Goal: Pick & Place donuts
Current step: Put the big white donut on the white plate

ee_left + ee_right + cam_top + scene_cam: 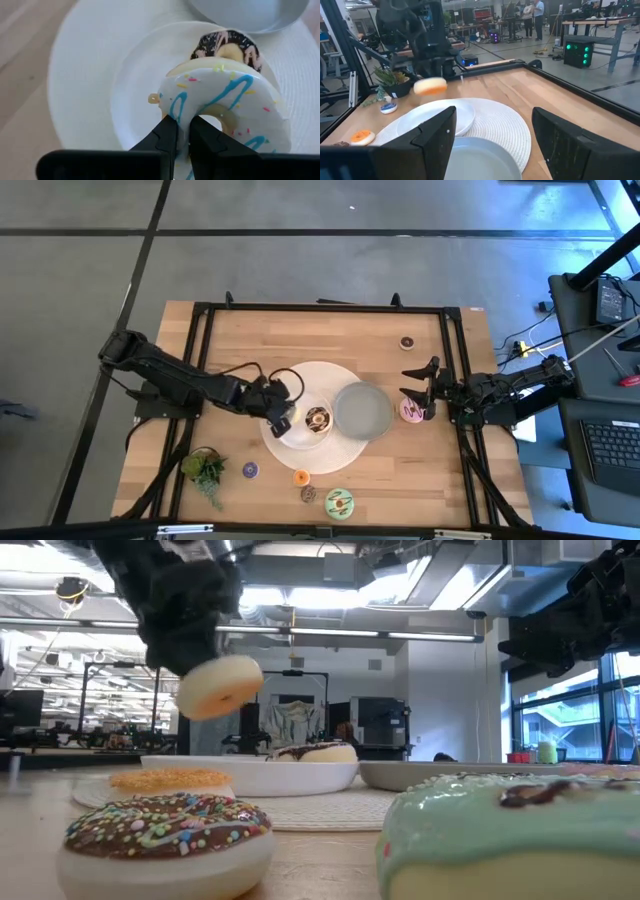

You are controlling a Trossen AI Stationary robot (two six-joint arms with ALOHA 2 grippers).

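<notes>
- Holding the white donut (225,107) by its rim, left gripper (182,137) is clamped shut on it, just above the white dish (290,435).
- Dish with the chocolate donut (317,419) sits directly below, so the drop looks straight down.
- Right gripper (420,390) waits with fingers apart, beside the pink donut (410,410).

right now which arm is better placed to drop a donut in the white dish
Left. The left claw is shut on the white-iced ring donut with blue drizzle, directly above the round white dish holding a chocolate donut. The right claw is open and empty by the table's right edge.
</notes>
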